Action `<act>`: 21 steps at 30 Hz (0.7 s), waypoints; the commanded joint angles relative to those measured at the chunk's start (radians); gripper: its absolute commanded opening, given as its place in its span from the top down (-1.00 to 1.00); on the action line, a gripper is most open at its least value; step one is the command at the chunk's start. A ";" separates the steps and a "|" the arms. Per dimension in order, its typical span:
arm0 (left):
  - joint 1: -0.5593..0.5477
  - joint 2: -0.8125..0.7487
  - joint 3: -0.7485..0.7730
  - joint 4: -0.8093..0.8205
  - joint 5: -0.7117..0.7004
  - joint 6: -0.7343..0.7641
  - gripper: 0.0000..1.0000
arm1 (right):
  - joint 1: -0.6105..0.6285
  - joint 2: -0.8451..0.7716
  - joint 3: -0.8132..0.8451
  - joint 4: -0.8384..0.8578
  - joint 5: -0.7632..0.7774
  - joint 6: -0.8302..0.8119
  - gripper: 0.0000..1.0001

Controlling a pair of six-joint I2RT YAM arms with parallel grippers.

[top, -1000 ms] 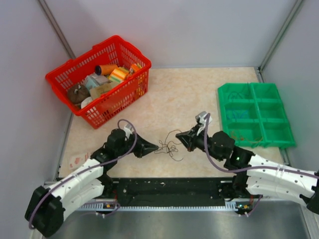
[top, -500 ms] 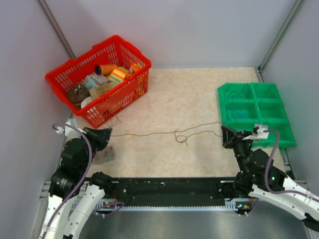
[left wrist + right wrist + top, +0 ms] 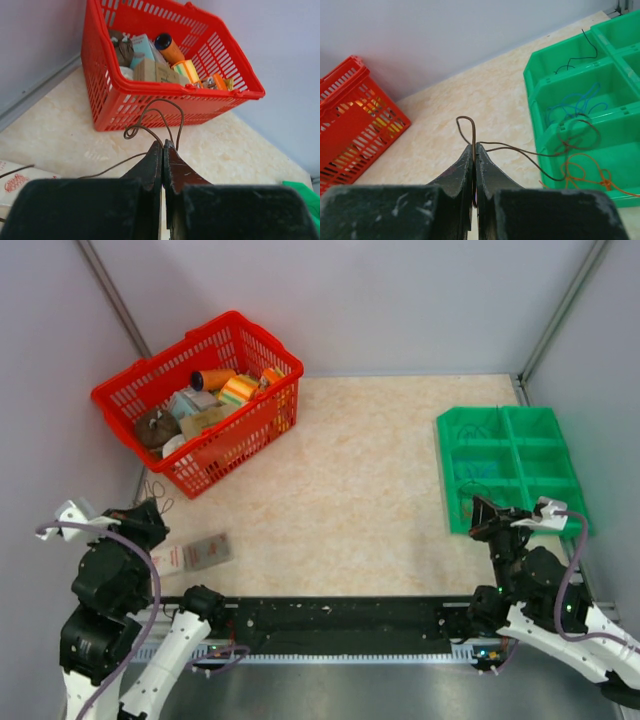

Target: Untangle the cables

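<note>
At worktop (image 3: 370,460) 8 o'clock, left gripper (image 3: 163,145) pinches one cable (image 3: 163,99). At 4 o'clock, right gripper (image 3: 474,149) pinches second cable (image 3: 473,132), trailing over tray (image 3: 490,412). Cables look parted, well apart. Laying down remains.

Bright and even all over, soft light from above, only a faint shadow beside the red plastic mesh basket (image 3: 235,440) on the beige speckled tabletop (image 3: 370,470). Crisp overhead; on the wrists, mushy at the bottom across the black left gripper (image 3: 162,145) and right gripper (image 3: 474,147).

The stretched cables (image 3: 131,131) have separated into two.
</note>
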 commanded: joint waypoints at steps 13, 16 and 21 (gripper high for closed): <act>0.003 0.074 -0.054 0.252 0.656 0.090 1.00 | -0.009 0.429 0.116 0.016 -0.172 0.047 1.00; 0.004 0.116 -0.098 0.321 0.834 0.070 1.00 | -0.009 0.517 0.136 0.019 -0.198 0.079 1.00; 0.003 0.218 -0.216 0.366 1.046 -0.005 1.00 | -0.026 0.612 0.145 0.038 -0.243 0.102 1.00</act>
